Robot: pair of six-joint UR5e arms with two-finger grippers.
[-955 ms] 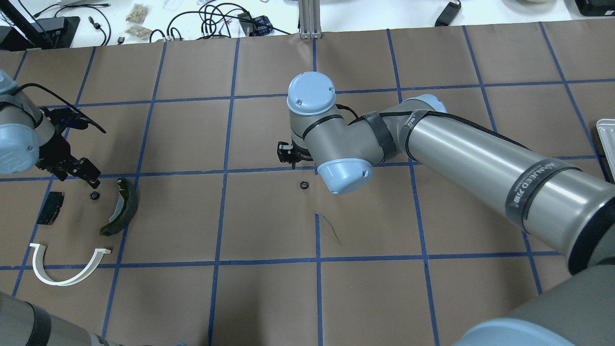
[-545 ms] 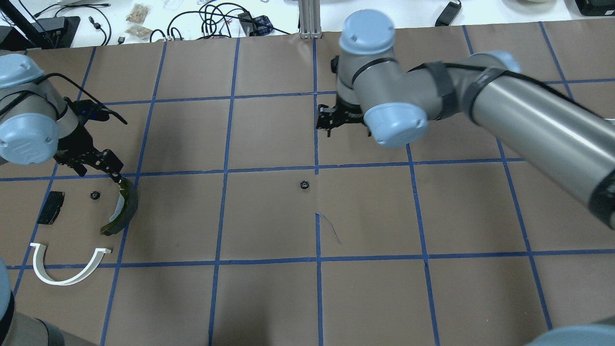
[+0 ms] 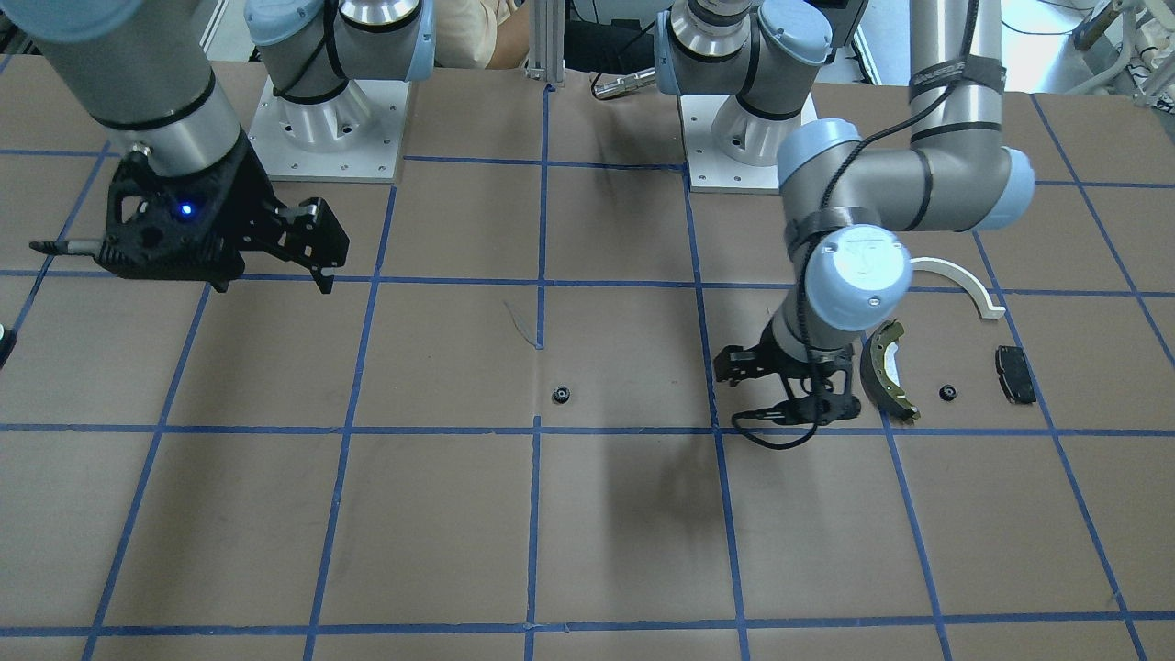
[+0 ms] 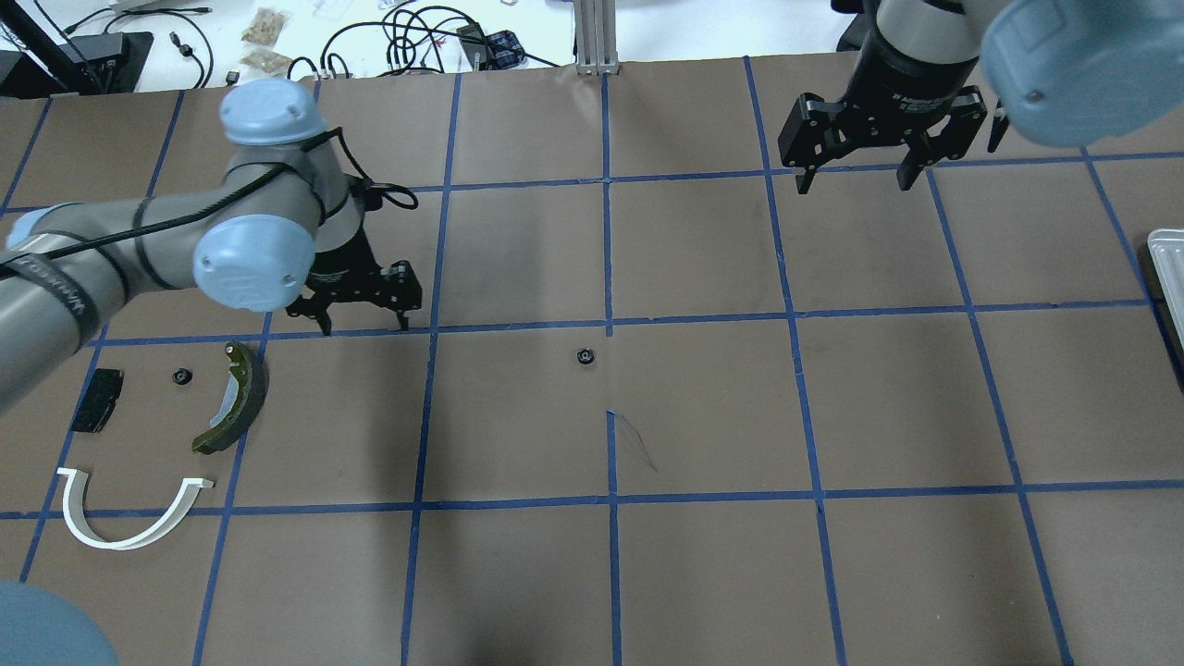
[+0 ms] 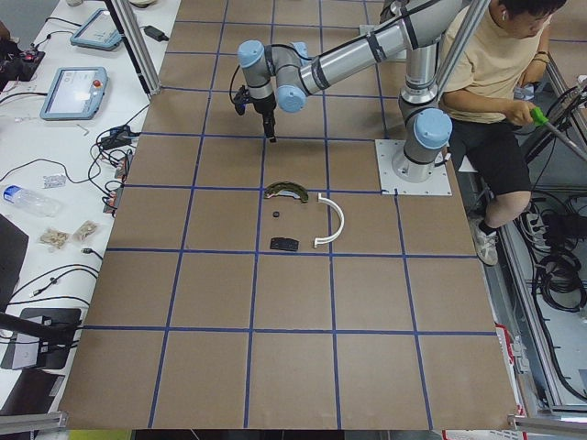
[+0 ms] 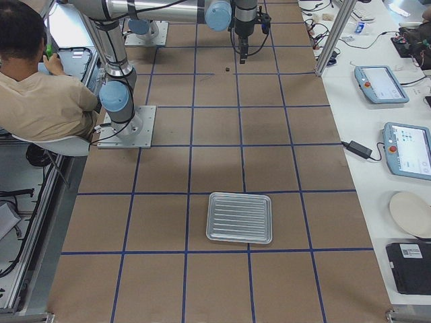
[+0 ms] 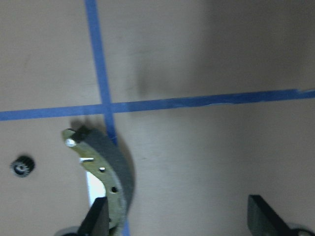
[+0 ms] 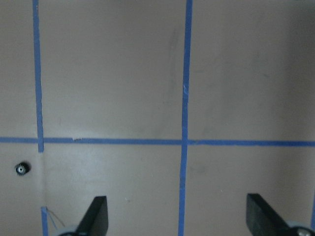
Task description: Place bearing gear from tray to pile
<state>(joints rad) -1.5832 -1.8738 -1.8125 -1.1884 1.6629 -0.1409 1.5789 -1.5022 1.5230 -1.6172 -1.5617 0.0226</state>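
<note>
One small black bearing gear lies alone on the brown table near its middle; it also shows in the right wrist view. A second gear lies in the pile, between the black pad and the dark brake shoe, above the white arch. My left gripper is open and empty, just right of the brake shoe, well left of the middle gear. My right gripper is open and empty, high at the far right.
The ribbed metal tray lies at the table's right end; only its edge shows in the overhead view, and nothing shows in it. Blue tape lines grid the table. A seated person is behind the robot bases.
My left gripper moved from beside the pile's gear rightward, past the brake shoe. My right gripper rose and swung away from the middle gear to the far right. Both gears stayed put.
</note>
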